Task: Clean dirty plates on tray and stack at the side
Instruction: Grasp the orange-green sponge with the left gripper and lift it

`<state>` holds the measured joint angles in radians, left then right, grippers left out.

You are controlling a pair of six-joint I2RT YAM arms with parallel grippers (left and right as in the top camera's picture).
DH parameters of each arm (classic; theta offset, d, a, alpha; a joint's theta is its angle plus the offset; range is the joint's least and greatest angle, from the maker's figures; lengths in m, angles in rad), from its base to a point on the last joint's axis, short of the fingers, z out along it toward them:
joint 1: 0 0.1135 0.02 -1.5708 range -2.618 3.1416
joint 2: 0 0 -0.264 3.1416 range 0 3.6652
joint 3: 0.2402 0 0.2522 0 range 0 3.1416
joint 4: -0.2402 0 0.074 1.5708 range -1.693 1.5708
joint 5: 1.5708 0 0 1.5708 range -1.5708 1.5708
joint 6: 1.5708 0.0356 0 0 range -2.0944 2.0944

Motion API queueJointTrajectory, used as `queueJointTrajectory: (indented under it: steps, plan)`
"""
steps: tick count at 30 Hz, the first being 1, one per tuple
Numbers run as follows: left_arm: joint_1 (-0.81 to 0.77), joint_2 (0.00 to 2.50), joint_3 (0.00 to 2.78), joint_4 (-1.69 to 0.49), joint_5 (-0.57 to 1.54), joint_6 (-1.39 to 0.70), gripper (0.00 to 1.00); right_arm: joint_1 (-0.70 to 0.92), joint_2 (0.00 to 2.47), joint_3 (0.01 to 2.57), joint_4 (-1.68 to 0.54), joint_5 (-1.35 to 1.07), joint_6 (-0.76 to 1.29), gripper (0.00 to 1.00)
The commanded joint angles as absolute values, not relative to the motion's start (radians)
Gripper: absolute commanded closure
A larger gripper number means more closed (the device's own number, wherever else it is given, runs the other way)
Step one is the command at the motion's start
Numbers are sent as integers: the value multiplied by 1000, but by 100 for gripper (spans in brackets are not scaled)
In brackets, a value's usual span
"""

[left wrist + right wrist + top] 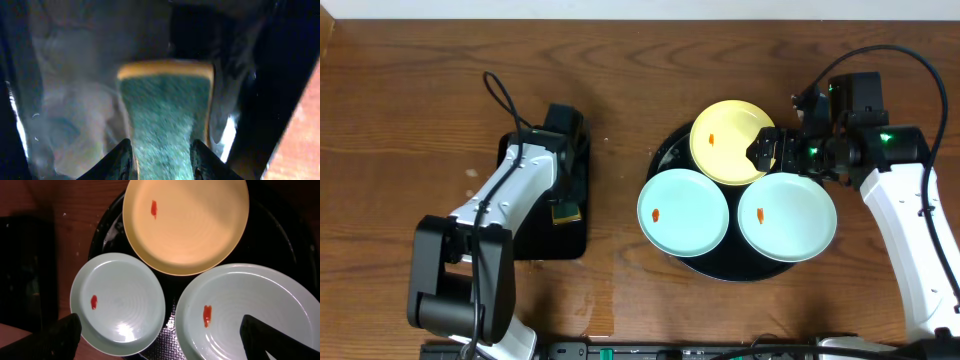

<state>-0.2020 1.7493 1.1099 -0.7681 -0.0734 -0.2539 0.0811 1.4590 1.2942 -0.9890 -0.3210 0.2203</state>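
Altogether three dirty plates (683, 212), one tray (170, 286)

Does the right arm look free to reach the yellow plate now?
Probably yes: its open tool hovers at the edge of the yellow plate, with nothing on it but an orange smear.

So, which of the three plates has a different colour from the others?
The pale yellow plate, at the far side of the round black tray. The left plate and the right plate, nearer the robot, are both pale mint-blue.
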Motion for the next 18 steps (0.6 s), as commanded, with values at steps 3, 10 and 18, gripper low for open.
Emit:
queueJointTrajectory:
  steps: [3, 10, 18]
  plan:
    - [-198, 1744, 1103, -753, -28, -301, 61, 93, 1455, 1296, -987, -318, 231, 1]
    - [-190, 1757, 1036, -701, -19, -290, 59, 93, 1455, 1296, -987, -319, 231, 1]
    - [-190, 1765, 1033, -686, -19, -289, 64, 93, 1455, 1296, -989, -319, 231, 1]
